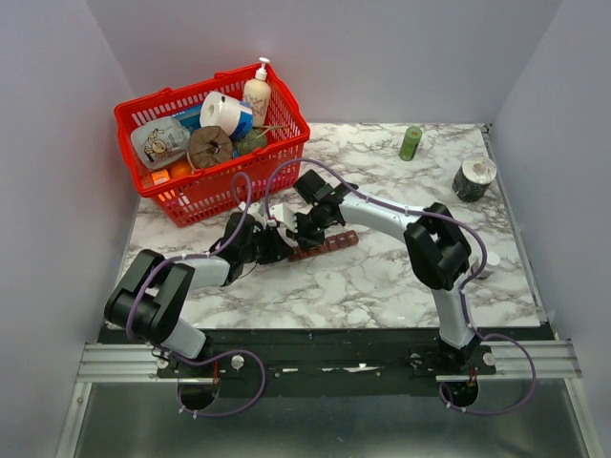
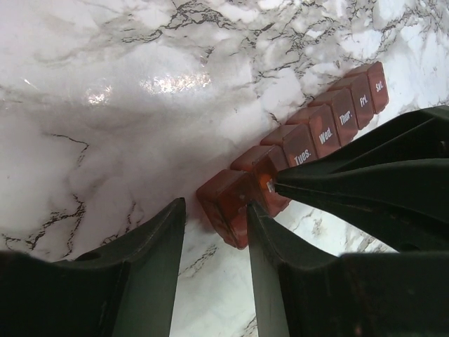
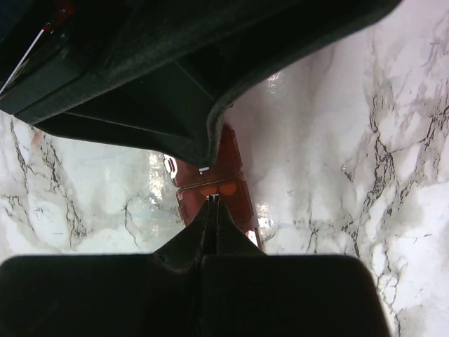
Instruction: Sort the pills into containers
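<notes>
Left gripper (image 2: pixel 215 210) spread at the pill box (image 2: pixel 330 126) end; right gripper (image 3: pixel 214 202) pinched closed. We judge it light, slick: grip its long sides.

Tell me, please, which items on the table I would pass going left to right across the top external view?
Red mesh basket → red-brown pill container strip → green bottle → dark round object with a pale top.
</notes>
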